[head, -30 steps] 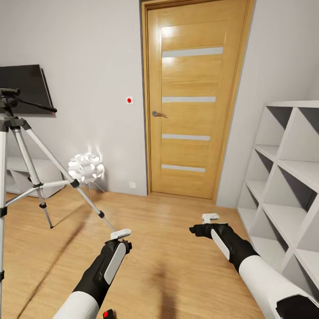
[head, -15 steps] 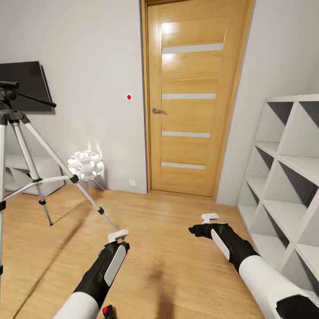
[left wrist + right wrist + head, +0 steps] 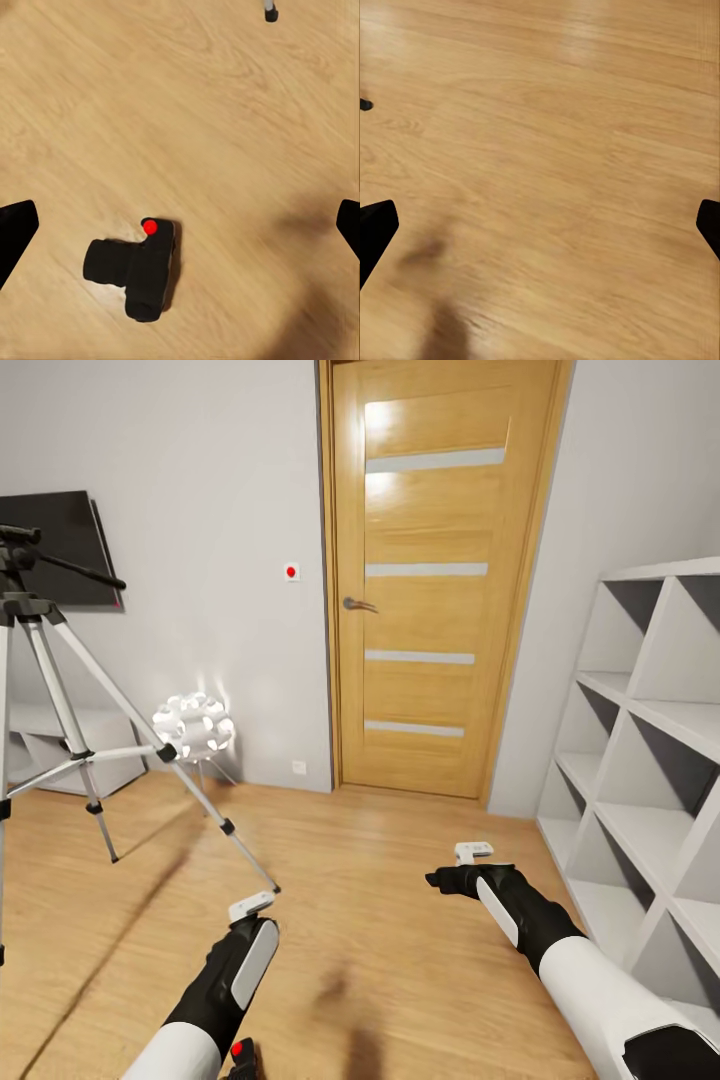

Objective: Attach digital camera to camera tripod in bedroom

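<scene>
The digital camera point(image 3: 135, 271), small and black with a red dot, lies on the light wood floor. My left gripper point(image 3: 180, 229) hangs open above it with the camera between its dark fingertips point(image 3: 15, 234), not touching. In the head view the camera point(image 3: 240, 1054) peeks out at the bottom edge under my left arm point(image 3: 240, 960). The camera tripod point(image 3: 60, 690) stands at the left on thin silver legs, and its nearest foot point(image 3: 275, 887) rests just ahead of my left wrist. My right gripper point(image 3: 540, 229) is open over bare floor.
A wooden door point(image 3: 435, 580), shut, faces me in the white wall. White cube shelving point(image 3: 650, 760) runs along the right. Beside the tripod are a white ball lamp point(image 3: 193, 726), a dark wall screen point(image 3: 55, 550) and a low white unit point(image 3: 60, 745).
The head view has tipped slightly down, so the room sits higher in the picture. My left arm has drawn back toward me, and the camera shows more at the bottom edge. The right arm is still.
</scene>
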